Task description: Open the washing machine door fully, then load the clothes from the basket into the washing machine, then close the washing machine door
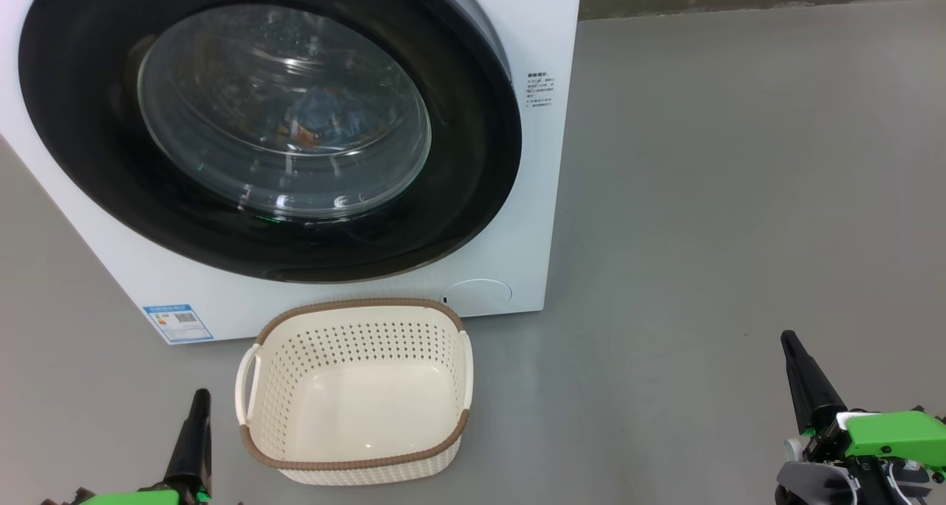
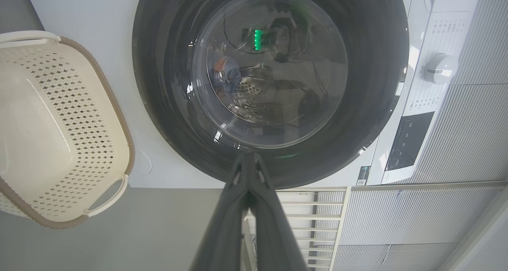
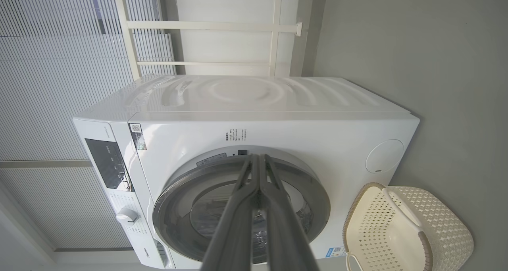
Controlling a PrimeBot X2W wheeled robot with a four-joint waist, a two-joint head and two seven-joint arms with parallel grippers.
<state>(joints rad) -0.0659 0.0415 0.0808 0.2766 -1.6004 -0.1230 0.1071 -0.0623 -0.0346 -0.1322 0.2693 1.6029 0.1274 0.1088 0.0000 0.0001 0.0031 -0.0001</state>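
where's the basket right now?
Head view, lower centre: the basket sits on the grey floor directly in front of the washing machine, just to the right of the left gripper.

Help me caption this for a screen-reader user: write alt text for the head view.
A white washing machine stands with its round black door shut, blue clothes showing through it. An empty cream basket sits on the grey floor in front. The left pincer and right pincer, both shut, point up from the lower corners.
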